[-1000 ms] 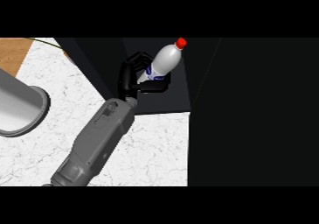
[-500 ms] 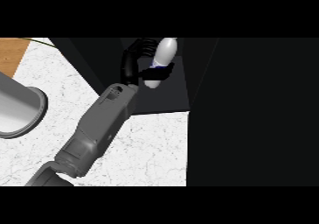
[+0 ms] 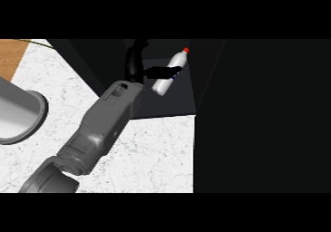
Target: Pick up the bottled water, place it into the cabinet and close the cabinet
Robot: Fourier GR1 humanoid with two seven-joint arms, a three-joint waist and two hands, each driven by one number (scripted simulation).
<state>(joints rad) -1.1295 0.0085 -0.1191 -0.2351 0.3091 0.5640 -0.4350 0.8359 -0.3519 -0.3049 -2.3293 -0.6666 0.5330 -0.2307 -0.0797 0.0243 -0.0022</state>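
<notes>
The bottled water is white with a red cap and a blue label. It lies, cap up and to the right, inside the dark open cabinet at the top middle. My left hand reaches up into the cabinet from the lower left and is open, with the bottle released. Its thumb lies across the bottle's middle, and its fingers arch up on the bottle's left. The bottle lies on the cabinet floor. The right hand does not show.
A large black cabinet panel fills the right side. A big grey round vessel stands at the left edge on the white speckled counter. A wooden patch lies at the top left.
The left arm has pushed further up into the cabinet and let go of the bottle. The bottle, seen lengthwise with its cap out of view half a second ago, now lies with its red cap up and to the right.
</notes>
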